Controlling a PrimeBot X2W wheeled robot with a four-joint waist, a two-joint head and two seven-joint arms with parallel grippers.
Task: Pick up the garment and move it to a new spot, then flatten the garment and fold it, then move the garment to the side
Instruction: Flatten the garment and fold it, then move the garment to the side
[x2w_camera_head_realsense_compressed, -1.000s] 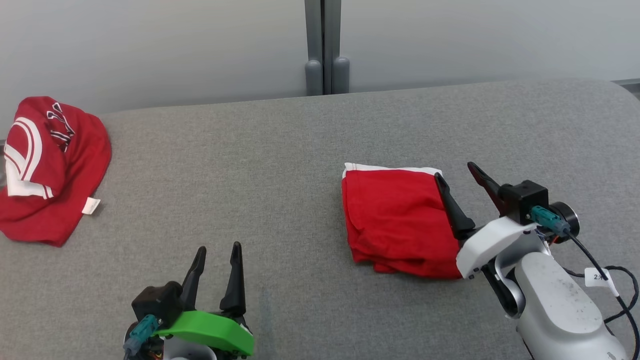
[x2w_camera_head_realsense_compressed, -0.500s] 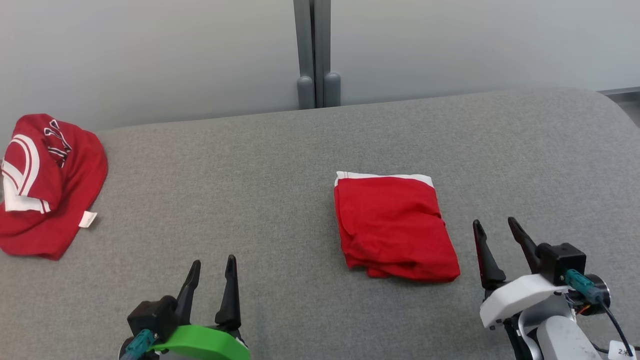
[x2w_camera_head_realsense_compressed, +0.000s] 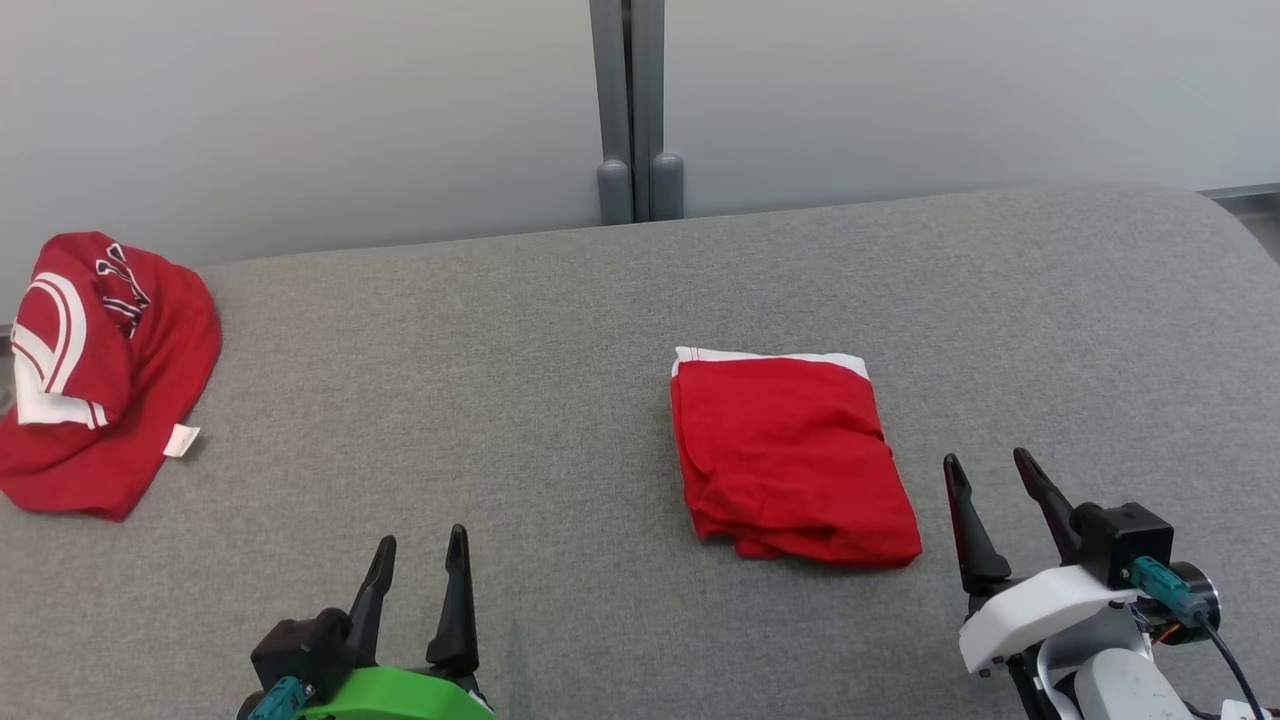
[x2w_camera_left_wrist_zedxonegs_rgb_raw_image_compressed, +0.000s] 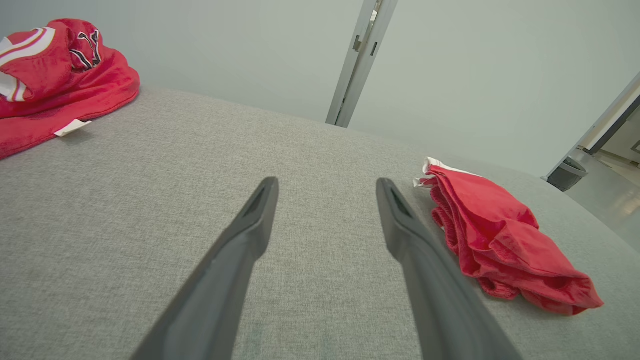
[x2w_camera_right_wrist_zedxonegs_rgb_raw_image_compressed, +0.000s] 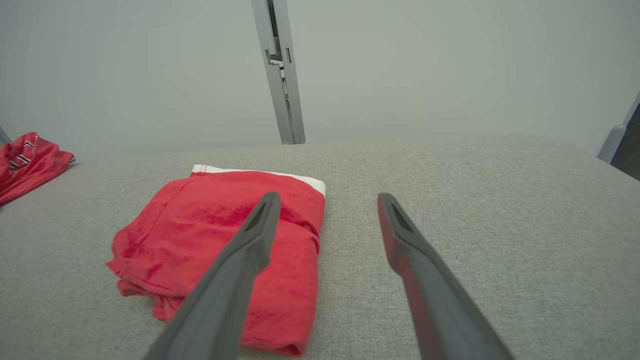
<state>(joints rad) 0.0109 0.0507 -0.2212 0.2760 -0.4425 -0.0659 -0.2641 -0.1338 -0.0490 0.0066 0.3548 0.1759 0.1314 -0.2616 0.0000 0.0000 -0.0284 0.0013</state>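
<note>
folded garment (x2w_camera_head_realsense_compressed: 790, 455): red, white band; crumpled garment (x2w_camera_head_realsense_compressed: 100, 370): red, white stripes; surface (x2w_camera_head_realsense_compressed: 500, 380): grey

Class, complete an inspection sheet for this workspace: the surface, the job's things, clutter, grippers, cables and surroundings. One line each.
Surface: grey fabric surface, no stains seen.
Job's things: folded red garment, white band along its far edge, lying flat right of centre.
Clutter: crumpled red jersey with white stripes, at the far left edge.
Grippers: left gripper and right gripper both open and empty, neither touching the folded garment.
Cables: black cable running from a teal plug at the right wrist.
Surroundings: pale wall and grey post behind the surface.
</note>
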